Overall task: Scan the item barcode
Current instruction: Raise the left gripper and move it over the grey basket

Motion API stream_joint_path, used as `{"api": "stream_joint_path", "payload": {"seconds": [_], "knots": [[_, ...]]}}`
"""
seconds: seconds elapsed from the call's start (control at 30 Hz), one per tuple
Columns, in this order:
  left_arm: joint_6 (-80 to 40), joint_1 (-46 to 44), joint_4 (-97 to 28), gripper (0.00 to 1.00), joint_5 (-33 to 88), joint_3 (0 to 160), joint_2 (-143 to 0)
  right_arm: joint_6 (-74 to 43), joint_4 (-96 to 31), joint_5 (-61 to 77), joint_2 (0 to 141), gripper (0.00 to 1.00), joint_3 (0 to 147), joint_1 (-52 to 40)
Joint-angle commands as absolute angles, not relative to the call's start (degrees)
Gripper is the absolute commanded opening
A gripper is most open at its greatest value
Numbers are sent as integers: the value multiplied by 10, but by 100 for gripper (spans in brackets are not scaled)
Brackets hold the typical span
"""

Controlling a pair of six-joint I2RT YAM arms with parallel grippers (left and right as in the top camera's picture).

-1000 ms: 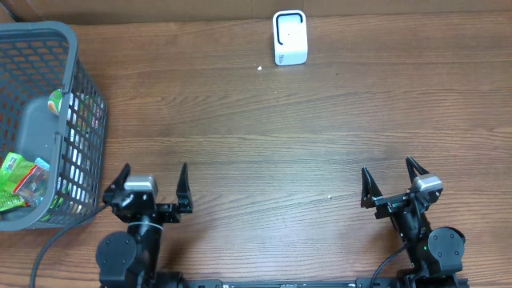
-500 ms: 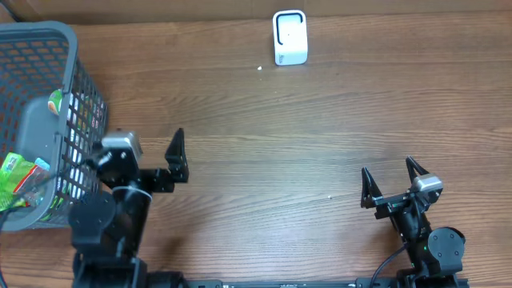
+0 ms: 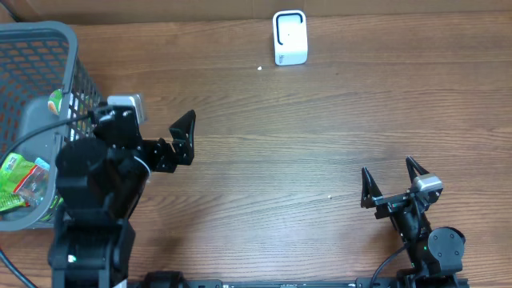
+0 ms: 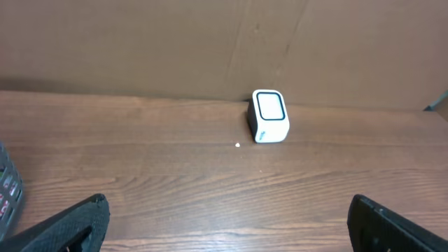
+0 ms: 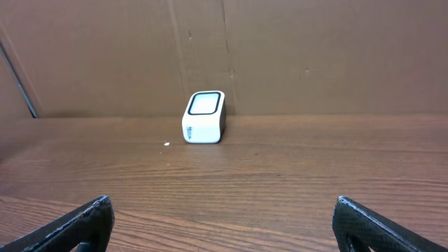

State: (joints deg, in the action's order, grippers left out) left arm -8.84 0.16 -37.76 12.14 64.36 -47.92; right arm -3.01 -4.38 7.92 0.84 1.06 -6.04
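Green packet [image 3: 18, 178] — lying inside grey mesh basket [image 3: 80, 48] at far left edge of overhead frame, crinkled, red and white print, partly cut off by frame edge and basket wall; barcode too small to make out. White scanner [image 3: 290, 37] standing at top centre, dark-rimmed window on its face, backed up to brown cardboard wall [image 4: 140, 42]; tiny white speck [image 3: 260, 68] just left of it. Broad stretch of wood table [image 3: 280, 144] between scanner, basket and lower right corner — well apart from one another. Left gripper [image 4: 227, 201] at left-middle of overhead frame, arm overlapping basket's right wall, fingers spread wide, gripping nothing, aimed toward scanner. Right gripper [image 3: 387, 168] low in lower right, near bottom edge, fingers splayed wide too, gripping nothing, scanner centred ahead in its wrist view.
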Motion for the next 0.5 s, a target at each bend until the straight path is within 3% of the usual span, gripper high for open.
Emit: {"api": "stream_joint_path", "payload": {"seconds": [0.0,0.27,0.47], "knots": [[-81,0,-427,100,146,728,-523,-34,-41,75,2,100,4,-64],[-73,0,-620,100,229,944,-686,-34,-41,75,2,100,4,-64],[-73,0,-675,100,296,986,-747,-34,-41,75,2,100,4,-64]]}}
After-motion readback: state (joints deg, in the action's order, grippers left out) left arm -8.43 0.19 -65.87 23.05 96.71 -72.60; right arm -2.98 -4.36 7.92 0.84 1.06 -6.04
